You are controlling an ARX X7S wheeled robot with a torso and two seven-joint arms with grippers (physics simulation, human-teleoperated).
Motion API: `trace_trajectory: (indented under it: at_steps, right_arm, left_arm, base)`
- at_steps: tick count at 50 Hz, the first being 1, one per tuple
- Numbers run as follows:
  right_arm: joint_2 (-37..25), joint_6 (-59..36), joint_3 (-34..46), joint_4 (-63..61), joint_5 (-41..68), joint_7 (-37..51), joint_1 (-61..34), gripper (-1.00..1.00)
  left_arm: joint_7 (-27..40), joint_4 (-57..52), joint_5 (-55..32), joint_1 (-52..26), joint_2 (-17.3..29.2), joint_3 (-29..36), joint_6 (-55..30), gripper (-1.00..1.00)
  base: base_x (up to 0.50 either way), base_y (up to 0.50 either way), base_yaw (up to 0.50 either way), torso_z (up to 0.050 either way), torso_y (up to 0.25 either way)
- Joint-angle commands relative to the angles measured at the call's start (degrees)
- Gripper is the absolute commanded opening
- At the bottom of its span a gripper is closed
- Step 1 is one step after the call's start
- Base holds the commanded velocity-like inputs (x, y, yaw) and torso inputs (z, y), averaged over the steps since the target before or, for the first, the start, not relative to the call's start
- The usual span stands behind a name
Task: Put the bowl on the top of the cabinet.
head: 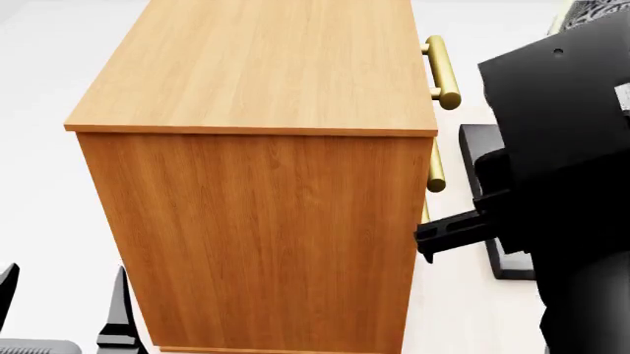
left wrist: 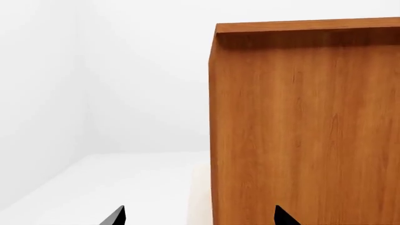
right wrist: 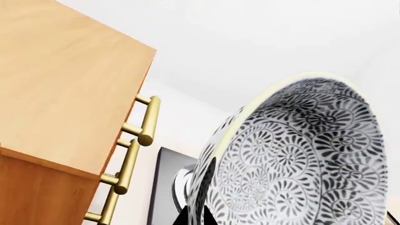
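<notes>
Bowl carried beside the cabinet

Right gripper [right wrist: 198,216] pinches the bowl [right wrist: 300,159] at its rim, tilted, beside the cabinet [head: 256,66] top, presumably to clear its edge; left gripper [left wrist: 198,216] spread, empty.

The cabinet [head: 265,147] looks like wood-grain veneer, orange-brown on its sides and paler on its flat top, smooth with a soft matt sheen. Its bar handles [right wrist: 140,129] look like polished brass, glossy with bright highlights. The bowl [right wrist: 300,159], close against the right gripper's camera, looks like glazed ceramic, white with a dense grey floral print, smooth and faintly shiny.
</notes>
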State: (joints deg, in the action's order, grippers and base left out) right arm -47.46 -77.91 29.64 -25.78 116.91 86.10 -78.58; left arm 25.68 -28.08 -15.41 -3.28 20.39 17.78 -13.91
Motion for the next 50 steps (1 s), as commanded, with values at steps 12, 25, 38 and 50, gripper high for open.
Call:
trace_trajectory:
  at_steps: [12,25,38,50]
  right_arm:
    - [1.5,2.9,25.3,15.5,8.5,2.6,-31.5,-1.00]
    - [4.7,3.2,27.9,20.5,8.0,-0.3,-38.2,-1.00]
    - [7.8,5.7,24.9,29.7,9.2,-4.4,-45.3,-1.00]
    - [10.9,8.4,25.4,30.9,9.8,-4.2,-45.6,-1.00]
  left_arm:
    - [0.4,-1.0,-0.3,-0.2,0.3,0.5,-0.7,1.00]
    - [0.3,-0.7,-0.6,0.1,0.6,0.4,0.0,1.00]
    - [0.4,0.1,-0.4,-0.3,0.5,1.1,0.0,1.00]
    - [0.4,0.1,-0.8,0.1,0.8,0.8,0.5,1.00]
  base:
    - [0.00,0.00,0.00,0.000,0.001]
    - [0.00,0.00,0.00,0.000,0.001]
    - [0.00,0.00,0.00,0.000,0.000]
    - [0.00,0.00,0.00,0.000,0.001]
